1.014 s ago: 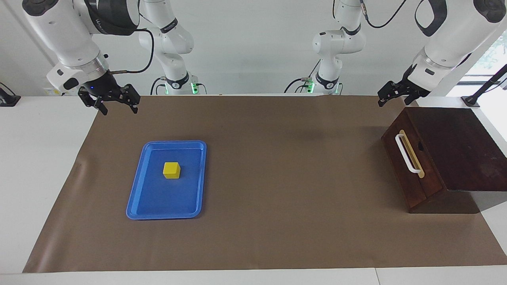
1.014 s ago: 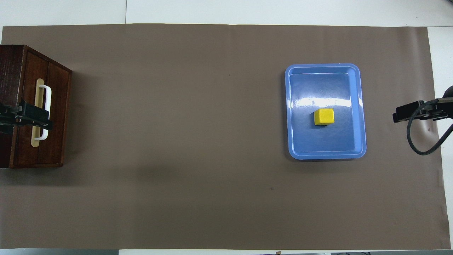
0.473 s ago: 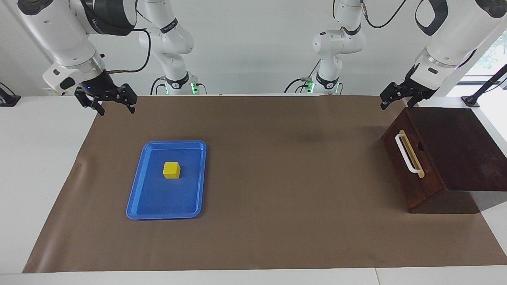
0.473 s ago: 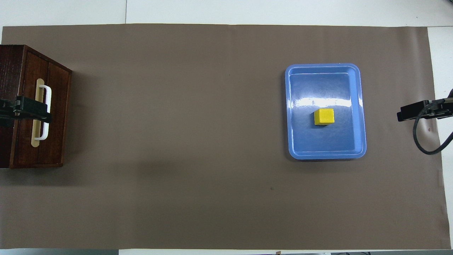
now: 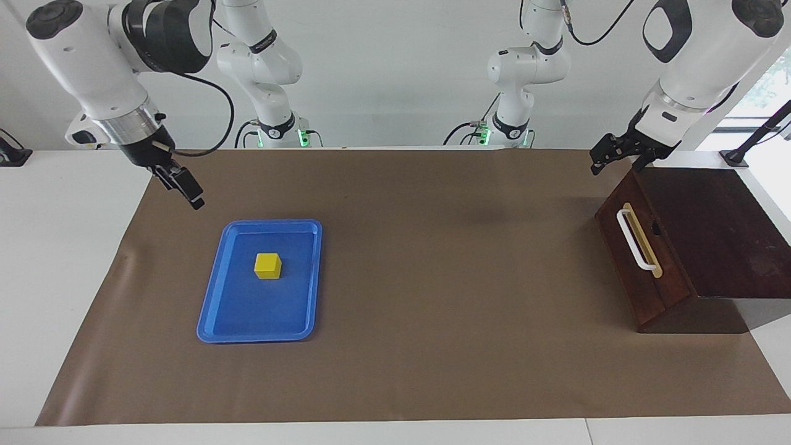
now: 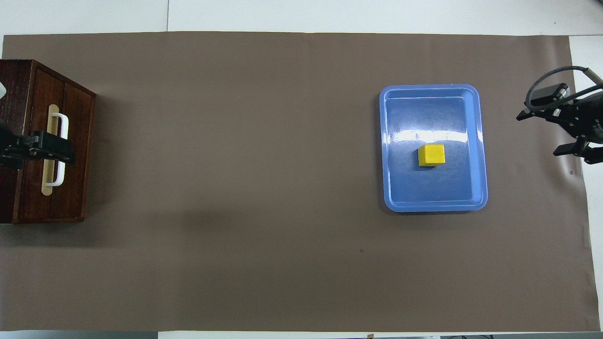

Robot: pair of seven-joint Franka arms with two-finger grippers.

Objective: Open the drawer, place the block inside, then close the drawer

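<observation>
Facing view is showing the desk lying under a brown paper sheet, with both arms hanging in the air at their own ends. The right tool is hovering above the sheet's side edge at the right arm's end, close to the blue tray but apart from it, and level with the tray, off its outer side; its fingers are standing wide with nothing between them. The block, a small yellow cube, is sitting inside the blue tray, roughly in the middle, touching neither tool. At the left arm's end, the dark wooden box is standing with the drawer shut flush into its front, and the white handle is lying across a tan strip on the drawer front, which is facing the middle of the desk. The left tool is hanging high above the box's front, near the middle of its width, its fingers spread wide and holding nothing; it is not touching the handle. In the overhead view, the left tool is appearing over the handle, and the right tool is showing at the sheet's edge beside the tray, while the block is resting on the tray floor.
</observation>
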